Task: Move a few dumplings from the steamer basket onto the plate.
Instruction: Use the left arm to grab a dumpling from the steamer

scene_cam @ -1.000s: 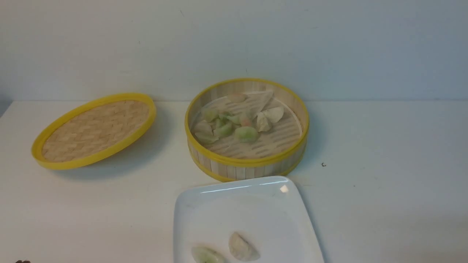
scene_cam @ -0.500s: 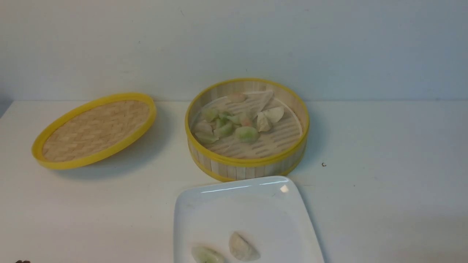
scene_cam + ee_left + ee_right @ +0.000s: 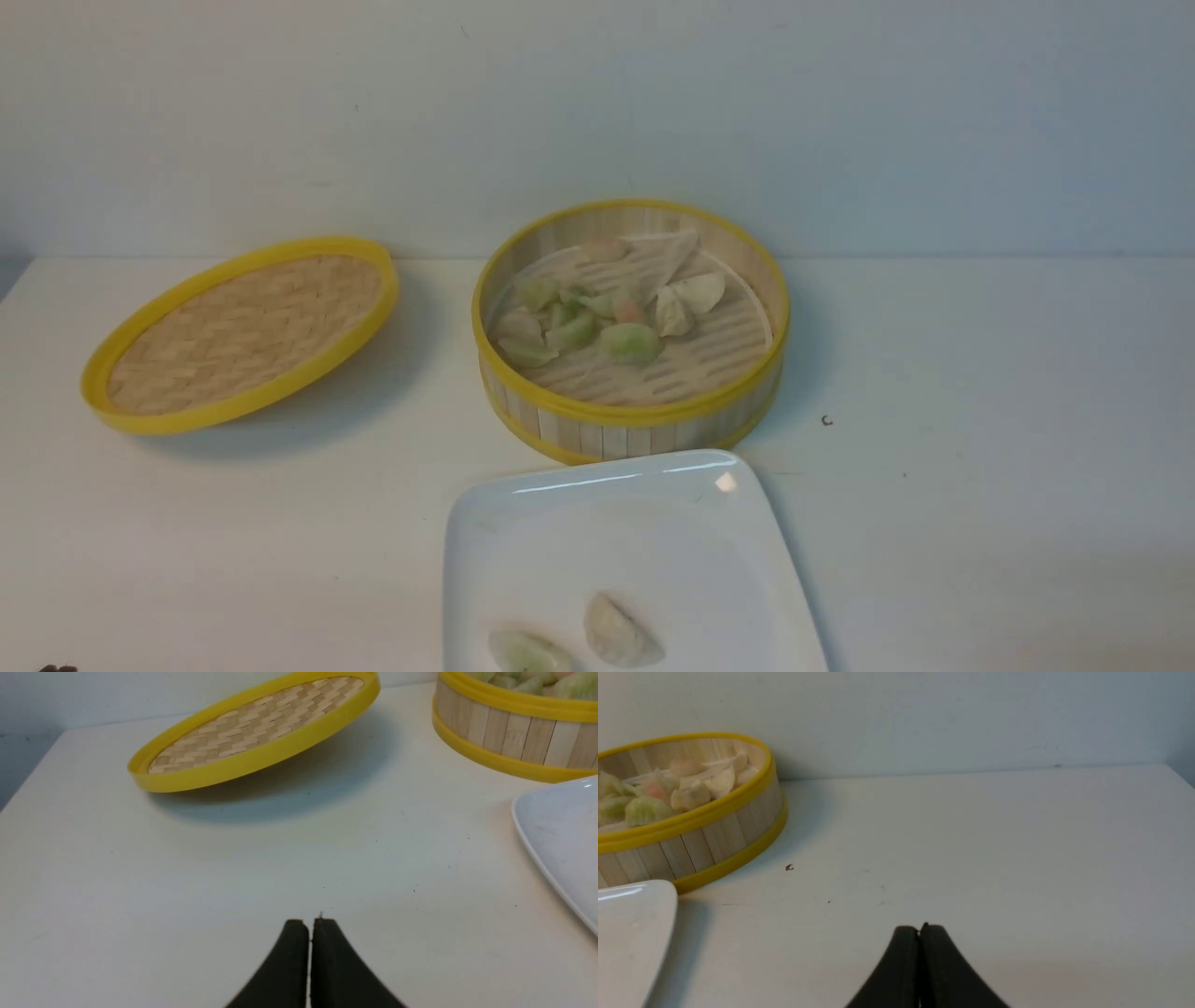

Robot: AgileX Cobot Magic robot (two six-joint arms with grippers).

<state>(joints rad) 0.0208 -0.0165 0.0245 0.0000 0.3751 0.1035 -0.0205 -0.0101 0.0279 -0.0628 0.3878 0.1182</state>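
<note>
While steamer basket (image 3: 635, 422) holds most dumplings (image 3: 630, 343), 2 pcs lie on plate (image 3: 597, 532).

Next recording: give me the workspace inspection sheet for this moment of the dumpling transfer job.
Surface: white table, a few small specks.
Job's things: steamer basket open, many dumplings inside; plate in front of it carries a white dumpling and a green dumpling.
Clutter: woven lid left of the basket, tilted; dark crumb right of the basket.
Claws: left claw shut, empty; right claw shut, empty; both over bare table.
Cables: nothing seen.
Surroundings: plain pale wall.
</note>
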